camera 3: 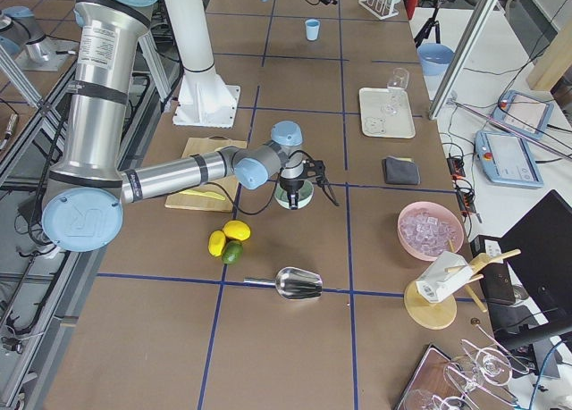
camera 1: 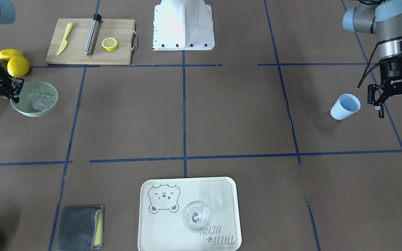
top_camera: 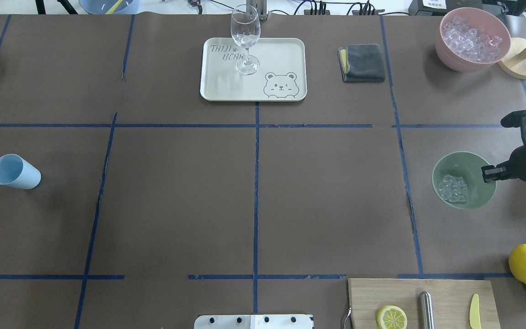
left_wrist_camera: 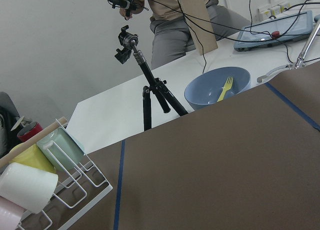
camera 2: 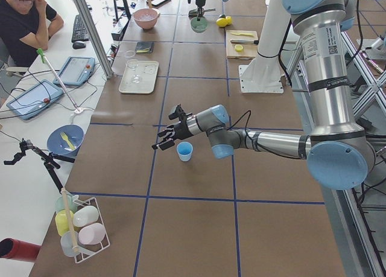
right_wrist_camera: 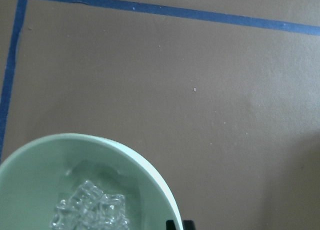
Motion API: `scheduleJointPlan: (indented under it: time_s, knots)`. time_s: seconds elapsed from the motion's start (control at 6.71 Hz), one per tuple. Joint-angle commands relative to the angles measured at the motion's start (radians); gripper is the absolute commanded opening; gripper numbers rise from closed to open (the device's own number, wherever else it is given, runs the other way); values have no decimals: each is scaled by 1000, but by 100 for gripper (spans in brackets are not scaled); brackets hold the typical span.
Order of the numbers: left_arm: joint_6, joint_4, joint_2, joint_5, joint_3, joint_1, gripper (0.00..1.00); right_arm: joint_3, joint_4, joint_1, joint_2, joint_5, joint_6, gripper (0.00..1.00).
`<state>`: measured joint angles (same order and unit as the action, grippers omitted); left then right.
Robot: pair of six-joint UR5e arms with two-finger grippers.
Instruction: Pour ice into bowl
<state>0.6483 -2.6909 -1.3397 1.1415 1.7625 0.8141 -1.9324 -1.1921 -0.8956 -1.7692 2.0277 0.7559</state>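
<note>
The ice [camera 1: 43, 101] lies as a small heap of clear cubes in the bottom of the mint-green bowl [camera 1: 30, 112]. The bowl hangs above the bench [camera 1: 222, 115] at the left edge of the front-facing view, just below two lemons [camera 1: 14, 62]. We see the right gripper [camera 1: 14, 91] reaching in from that edge, its fingers close together right at the bowl's rim. They pinch it. In the right wrist view the fingertips only peep in at the bottom edge, beside the rim.

Well apart, at the right edge of the front-facing view, the left gripper [camera 1: 399, 111] hangs with its fingers spread wide and nothing between them. The light blue cup [camera 1: 344, 107] stands just beside it, to its left in the frame, mouth up.
</note>
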Motion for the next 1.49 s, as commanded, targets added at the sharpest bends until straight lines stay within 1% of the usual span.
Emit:
scheduleJointPlan:
  time_s: [0.0, 0.15, 0.3, 0.45, 0.6, 0.74, 0.89, 1.04, 1.19, 1.34]
  knots:
    - [-3, 0, -1, 7, -1, 5, 100, 42, 0, -15, 11, 5, -4, 0]
    - [-3, -4, 1, 7, -3, 5, 100, 65, 0, -29, 16, 6, -22, 0]
    - [-3, -4, 5, 9, -5, 5, 100, 105, 0, -51, 54, 9, -53, 9]
    - [-3, -6, 13, 17, -2, 7, 100, 130, 0, -63, 77, 22, -103, 99]
    - [-4, -6, 16, 62, 0, 14, 100, 128, 0, -103, 80, 41, -119, 100]
    - [-24, -6, 16, 88, 0, 34, 100, 119, -12, -167, 79, 72, -159, 100]
    - [-85, -1, 16, 140, 0, 80, 100, 113, -44, -239, 76, 83, -267, 100]
    - [-186, 3, 14, 240, 5, 171, 100, 68, -186, -303, 80, 82, -425, 100]
    - [-297, 31, 8, 353, 5, 274, 100, 26, -319, -383, 108, 83, -575, 100]
    - [-423, 146, -33, 465, 5, 386, 100, 7, -404, -443, 109, 89, -678, 100]
